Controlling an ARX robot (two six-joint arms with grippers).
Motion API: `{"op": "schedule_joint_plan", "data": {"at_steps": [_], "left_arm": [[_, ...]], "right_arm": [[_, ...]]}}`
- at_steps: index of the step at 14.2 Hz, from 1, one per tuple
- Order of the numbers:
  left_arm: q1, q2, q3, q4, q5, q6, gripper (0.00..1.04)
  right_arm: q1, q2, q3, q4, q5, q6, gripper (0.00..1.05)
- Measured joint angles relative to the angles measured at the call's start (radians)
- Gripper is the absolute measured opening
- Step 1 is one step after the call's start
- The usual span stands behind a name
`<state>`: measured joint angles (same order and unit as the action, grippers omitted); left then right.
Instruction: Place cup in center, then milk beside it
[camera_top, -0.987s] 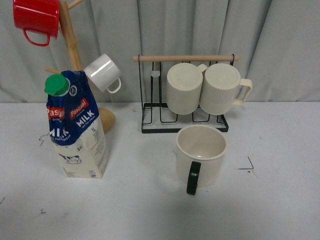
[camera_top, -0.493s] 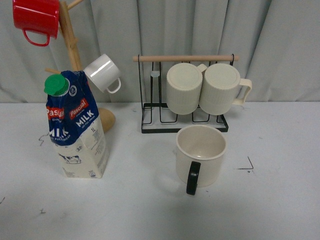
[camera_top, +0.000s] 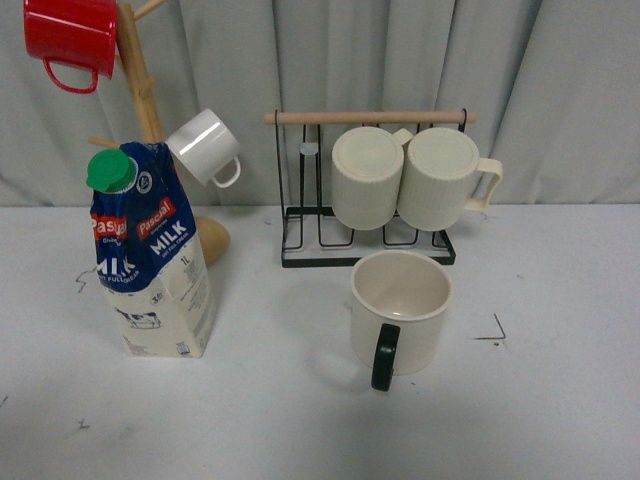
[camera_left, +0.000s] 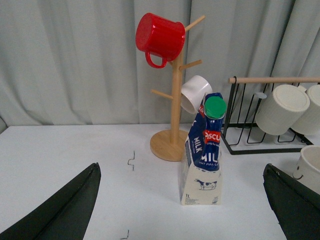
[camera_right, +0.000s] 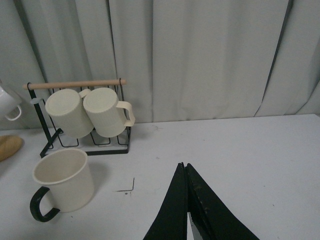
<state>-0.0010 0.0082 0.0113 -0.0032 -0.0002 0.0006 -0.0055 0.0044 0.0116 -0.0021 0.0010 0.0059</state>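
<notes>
Two-arm workspace, with positions given relative to the black wire rack (camera_top: 300, 250), which stands on the white table (camera_top: 300, 420) close to the grey curtain (camera_top: 560, 90). The rack carries a wooden bar (camera_top: 370, 117) across its top, and two ribbed mugs (camera_top: 368, 178) lie tipped on it side by side, touching, bases toward the front camera. The cup (camera_top: 400, 310), a wide cream mug, stands upright and empty just in front of the rack, below the right-hand ribbed mug, its black loop handle turned away from the rack toward the front camera. The milk carton (camera_top: 150, 260) stands upright well to the left of the rack and about as far forward as the cup, apart from it, with its green cap at the top and its blue "MILK" panel above the cream lower part with the cow picture. A wooden mug tree (camera_top: 140, 90) rises to the left of the rack, directly behind the carton; it bears a red mug (camera_top: 70, 35) high up and a small white mug (camera_top: 203, 146) on a lower peg, on the side nearer the rack. In the left wrist view the left gripper (camera_left: 180, 166) is spread wide, its two dark fingers (camera_left: 65, 210) far apart and holding nothing, with the carton seen between them farther off. In the right wrist view the right gripper (camera_right: 183, 167) is pressed together, fingers meeting at their tips over bare table to the right of the rack, gripping nothing.
</notes>
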Motion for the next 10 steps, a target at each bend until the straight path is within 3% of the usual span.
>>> {"op": "schedule_joint_plan", "data": {"at_steps": [1,4,5,6,7,8,9,10], "left_arm": [[0.0,0.0,0.0,0.0,0.0,0.0,0.98],[0.0,0.0,0.0,0.0,0.0,0.0,0.98],[-0.067,0.077,0.06,-0.166,-0.143,-0.05,0.98],[-0.182,0.283,0.146,-0.227,-0.301,-0.119,0.98],[-0.252,0.46,0.208,-0.13,-0.364,-0.138,0.98],[-0.243,0.605,0.249,-0.023,-0.358,-0.135,0.98],[-0.23,0.748,0.282,0.067,-0.327,-0.124,0.98],[-0.23,0.788,0.289,0.092,-0.318,-0.121,0.98]], "right_arm": [[0.0,0.0,0.0,-0.002,0.0,-0.001,0.04],[0.0,0.0,0.0,-0.002,0.0,-0.001,0.43],[0.0,0.0,0.0,-0.002,0.001,-0.001,0.56],[0.0,0.0,0.0,-0.002,0.0,-0.002,0.67],[0.0,0.0,0.0,0.0,-0.002,-0.003,0.8],[0.0,0.0,0.0,-0.002,-0.001,-0.003,0.93],[0.0,0.0,0.0,-0.001,-0.002,-0.003,1.0],[0.0,0.0,0.0,-0.001,-0.002,-0.003,0.99]]}}
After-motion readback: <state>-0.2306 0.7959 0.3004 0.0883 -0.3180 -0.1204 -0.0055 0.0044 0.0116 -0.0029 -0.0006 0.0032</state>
